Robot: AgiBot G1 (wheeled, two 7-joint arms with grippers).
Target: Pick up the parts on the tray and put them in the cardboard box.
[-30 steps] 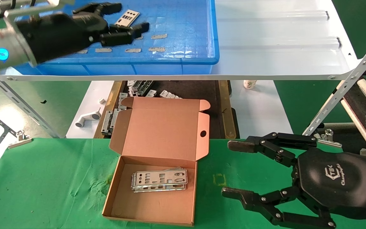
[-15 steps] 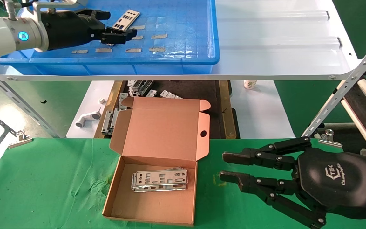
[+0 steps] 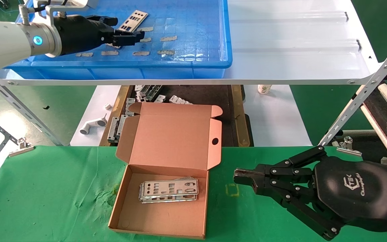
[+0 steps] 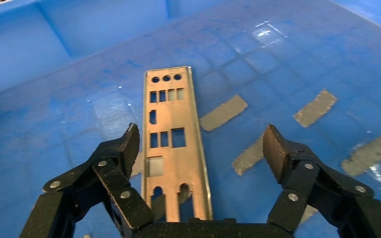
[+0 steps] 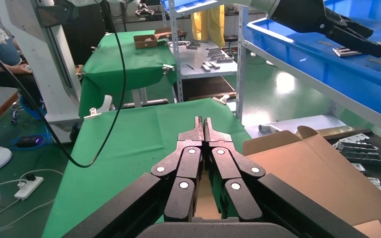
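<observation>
Already a few plates (image 3: pixel 168 191) lie stacked in the cardboard box (image 3: pixel 126 188). One plate (image 4: pixel 171 144) remains on the blue tray (image 3: pixel 193 50), between the left gripper's (image 4: pixel 201 148) spread, empty fingers. Meanwhile the right gripper (image 3: pixel 242 176) rests closed and empty over the green cloth (image 3: pixel 45 195).

We see our left arm (image 3: pixel 2 45) in white casing with a glowing blue ring light, black left gripper (image 3: pixel 126 32) with silver-screwed linkages, black right gripper (image 3: pixel 244 176) with a white logo on its glossy housing

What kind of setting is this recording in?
Probably a factory packing station or robot test workshop: punched metal plates stacked in a cardboard box, a blue tray on a white metal shelf, similar green-clothed benches behind.
</observation>
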